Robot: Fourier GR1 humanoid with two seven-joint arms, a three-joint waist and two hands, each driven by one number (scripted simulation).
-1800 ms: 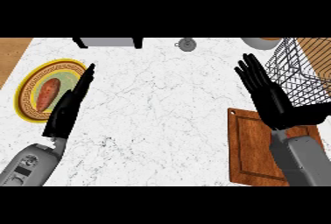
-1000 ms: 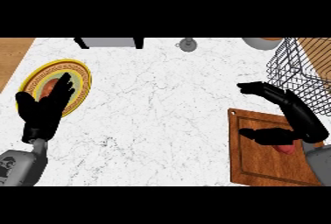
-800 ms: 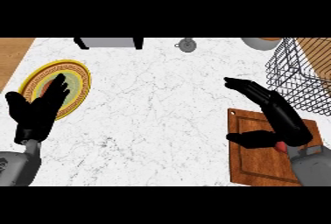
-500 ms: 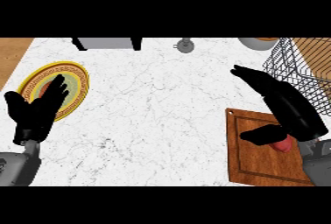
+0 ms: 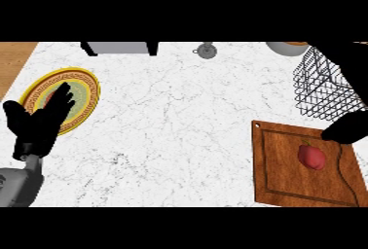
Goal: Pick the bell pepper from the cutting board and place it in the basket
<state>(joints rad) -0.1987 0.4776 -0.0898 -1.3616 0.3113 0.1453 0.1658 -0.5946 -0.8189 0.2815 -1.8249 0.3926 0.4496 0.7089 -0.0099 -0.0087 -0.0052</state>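
A red bell pepper (image 5: 311, 156) lies on the brown cutting board (image 5: 280, 168) at the lower right. Just behind the board stands the black wire basket (image 5: 321, 90). My right hand (image 5: 348, 129) shows only partly at the right edge, open. Its thumb hangs over the board's far right corner, a little above and to the right of the pepper, apart from it. Its straight fingers run up across the basket's right side. My left hand (image 5: 37, 125) rests open with fingers up at the left, overlapping the near edge of a plate.
A yellow patterned plate (image 5: 81, 95) with food sits at the left. Along the back edge are a grey box (image 5: 119, 47), a small round metal thing (image 5: 207, 50) and a bowl (image 5: 287, 47). A wooden strip (image 5: 13, 61) borders the marble counter's far left.
My right hand has slid to the right off the board, uncovering the whole pepper. The left hand has settled by the plate and barely moves.
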